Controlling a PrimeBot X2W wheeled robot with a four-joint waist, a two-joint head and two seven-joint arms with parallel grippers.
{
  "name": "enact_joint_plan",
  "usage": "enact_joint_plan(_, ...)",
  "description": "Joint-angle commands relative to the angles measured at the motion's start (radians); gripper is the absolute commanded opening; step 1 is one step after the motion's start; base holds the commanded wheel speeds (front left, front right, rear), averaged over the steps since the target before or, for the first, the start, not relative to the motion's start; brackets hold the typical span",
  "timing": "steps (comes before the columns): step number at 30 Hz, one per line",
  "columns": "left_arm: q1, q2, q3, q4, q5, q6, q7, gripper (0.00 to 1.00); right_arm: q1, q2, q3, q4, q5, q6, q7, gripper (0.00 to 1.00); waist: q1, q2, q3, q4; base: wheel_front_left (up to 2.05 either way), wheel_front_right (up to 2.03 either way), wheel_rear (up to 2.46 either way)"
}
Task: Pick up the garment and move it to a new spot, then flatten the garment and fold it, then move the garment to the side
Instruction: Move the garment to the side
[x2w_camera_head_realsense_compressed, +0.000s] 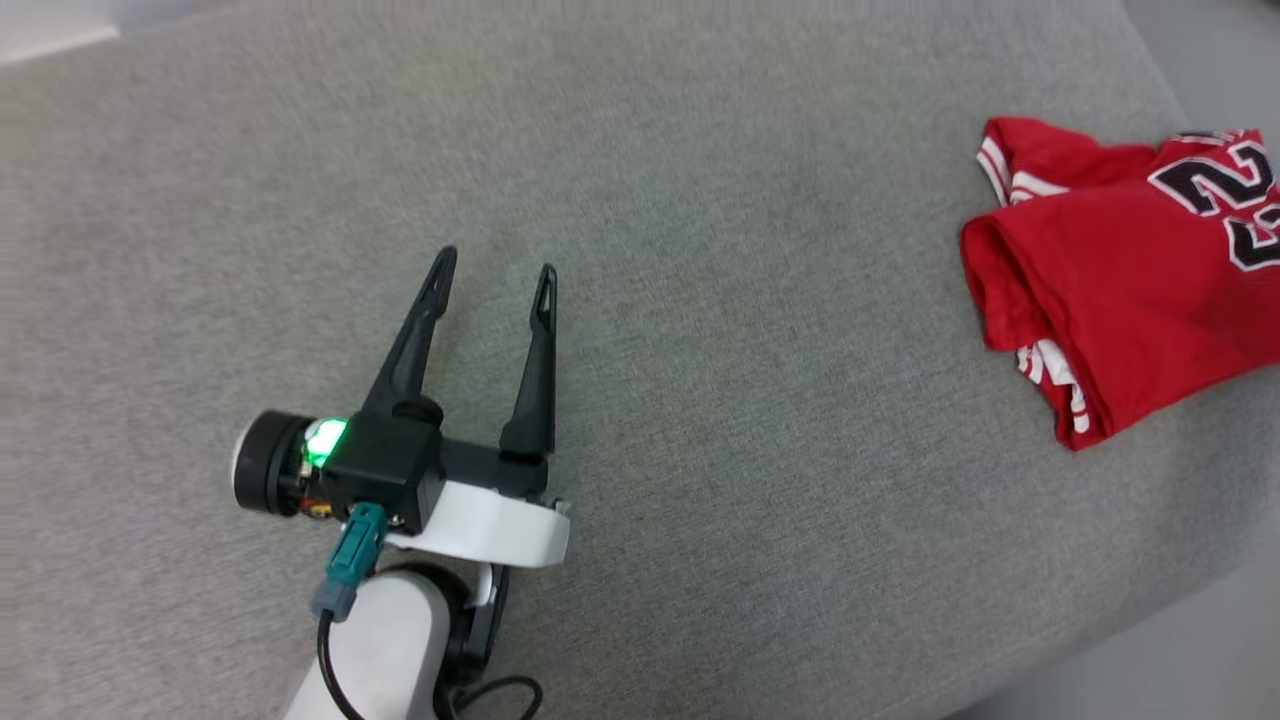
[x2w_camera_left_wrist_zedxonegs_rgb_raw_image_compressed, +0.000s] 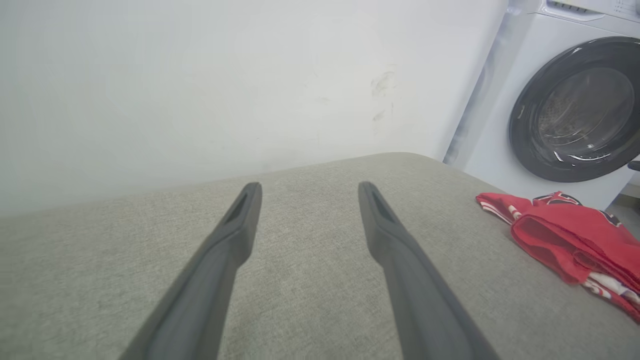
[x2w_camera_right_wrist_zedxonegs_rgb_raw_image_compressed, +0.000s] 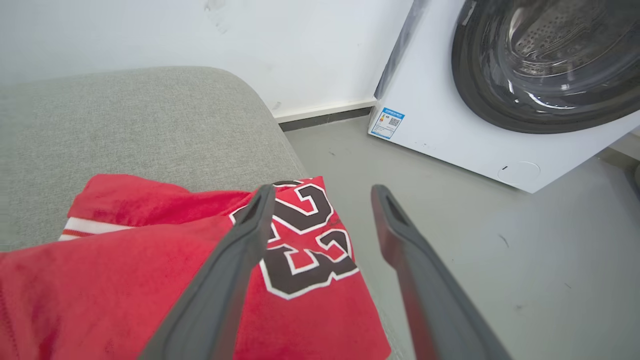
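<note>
The garment (x2w_camera_head_realsense_compressed: 1130, 270) lies folded at the right edge of the bench (x2w_camera_head_realsense_compressed: 700, 300), its "23" facing up. The right gripper (x2w_camera_right_wrist_zedxonegs_rgb_raw_image_compressed: 324, 192) hangs over the garment's outer edge, fingers spread and holding nothing. The left gripper (x2w_camera_head_realsense_compressed: 496, 264), also spread, is over bare fabric well apart from it.

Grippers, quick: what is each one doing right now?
Left gripper: open, empty.
Right gripper: open, not holding the garment.
</note>
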Motion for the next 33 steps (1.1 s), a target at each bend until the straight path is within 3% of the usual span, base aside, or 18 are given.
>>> enact_joint_plan(1, 0.025, -0.006, 0.004, 0.01, -0.012, 0.007, -0.011, 1.0, 0.037, -0.009, -0.004, -0.015, -0.017, -0.001, -0.009, 1.0, 0.0, 0.0, -0.066, 0.027, 0.0, 0.0, 0.0)
enact_joint_plan(6, 0.084, -0.018, 0.011, 0.043, -0.045, 0.019, -0.031, 1.0, 0.147, -0.008, -0.066, -0.124, -0.068, -0.001, -0.013, 1.0, 0.0, 0.0, -0.165, 0.063, 0.0, 0.0, 0.0)
enact_joint_plan(12, 0.155, -0.027, 0.024, 0.075, -0.086, 0.031, -0.046, 1.0, 0.342, 0.051, -0.183, -0.288, -0.142, -0.001, -0.013, 1.0, 0.0, 0.0, -0.262, 0.113, 0.0, 0.0, 0.0)
enact_joint_plan(21, 0.241, -0.03, 0.04, 0.122, -0.134, 0.035, -0.054, 1.0, 0.615, 0.207, -0.273, -0.502, -0.222, -0.001, -0.004, 1.0, 0.0, 0.0, -0.378, 0.197, 0.0, 0.0, 0.0)
enact_joint_plan(33, 0.328, 0.002, 0.087, 0.151, -0.177, 0.05, -0.055, 1.0, 0.86, 0.389, -0.282, -0.877, -0.314, -0.001, 0.122, 1.0, 0.0, 0.0, -0.467, 0.303, 0.0, 0.0, 0.0)
